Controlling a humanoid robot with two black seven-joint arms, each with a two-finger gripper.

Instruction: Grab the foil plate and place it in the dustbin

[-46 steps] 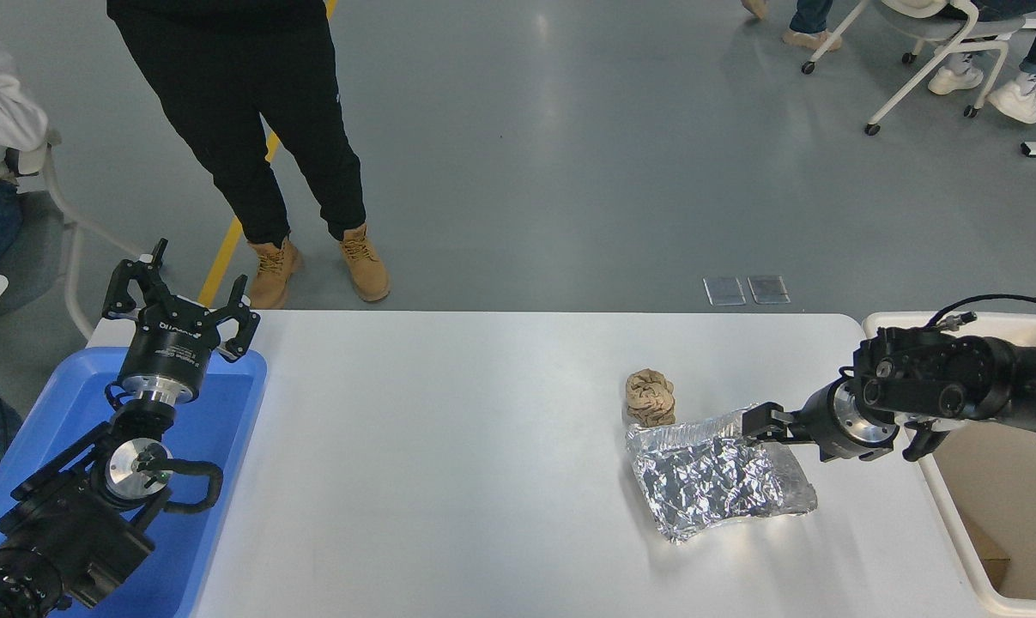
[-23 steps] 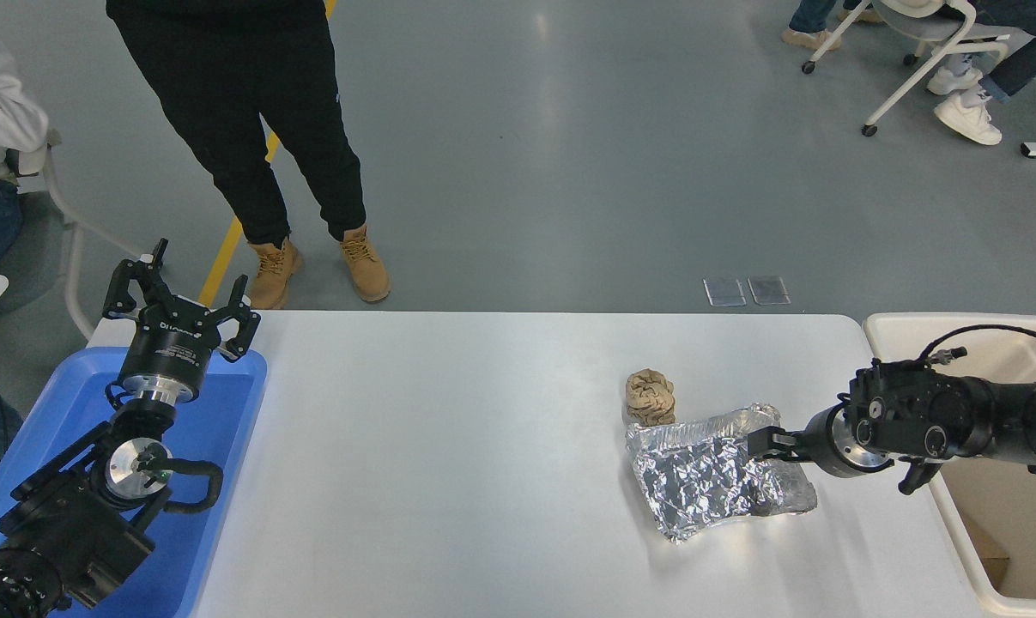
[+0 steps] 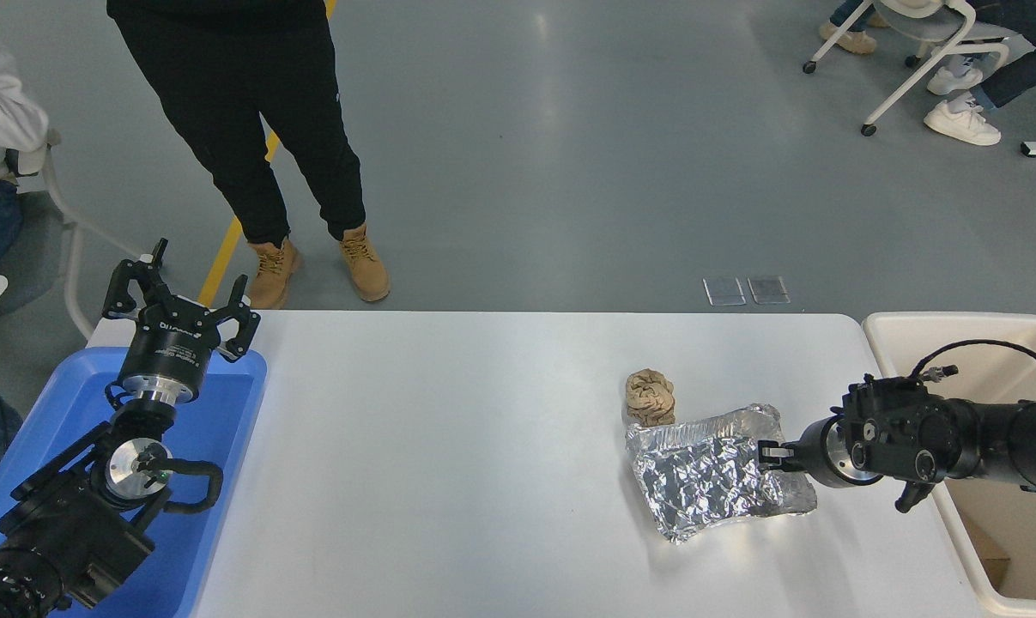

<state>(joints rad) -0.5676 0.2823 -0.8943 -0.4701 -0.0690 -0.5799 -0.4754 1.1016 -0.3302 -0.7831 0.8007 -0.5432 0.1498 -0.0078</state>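
The foil plate [image 3: 711, 476] is a shiny, crinkled silver tray lying on the white table [image 3: 449, 446] at the right. My right gripper [image 3: 770, 455] comes in from the right edge, held low, with its tip at the plate's right rim. It is shut on the rim. The dustbin [image 3: 904, 330] is a cream bin standing off the table's right end, partly covered by my right arm. My left gripper [image 3: 178, 296] is parked open over the blue tray at the lower left.
A crumpled brown paper ball [image 3: 651, 396] sits just behind the foil plate, touching its far rim. A shallow blue tray [image 3: 217, 429] lies at the table's left end. A person in black trousers and tan boots [image 3: 269, 129] stands at the far side.
My right gripper has moved toward the camera and lower, from the plate's far right corner to the middle of its right rim. The plate has stayed in place.
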